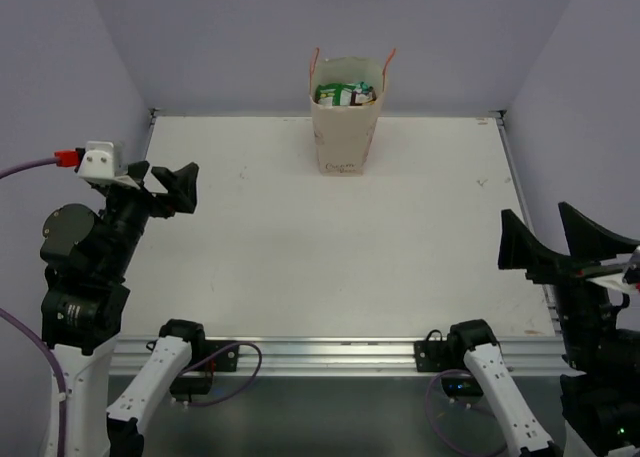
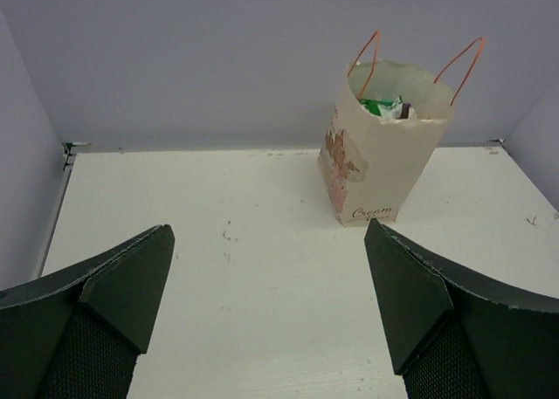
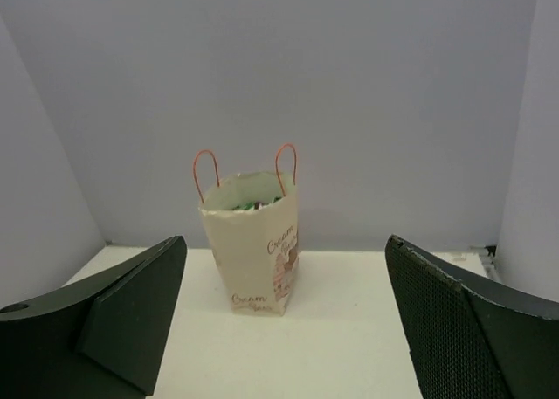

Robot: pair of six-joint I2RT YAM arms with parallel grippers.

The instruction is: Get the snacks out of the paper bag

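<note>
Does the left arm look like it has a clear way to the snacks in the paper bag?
Probably yes. The left gripper is open, only bare table lies between it and the paper bag, and the bag stands upright, mouth open, snacks showing at the top. It must enter from above.

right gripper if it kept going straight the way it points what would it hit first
Either the paper bag or the back wall; its exact heading and the depth are unclear, so I can't tell whether it would meet the bag or miss it. In the right wrist view the bag stands almost centred between the open fingers, with only bare table before it.
</note>
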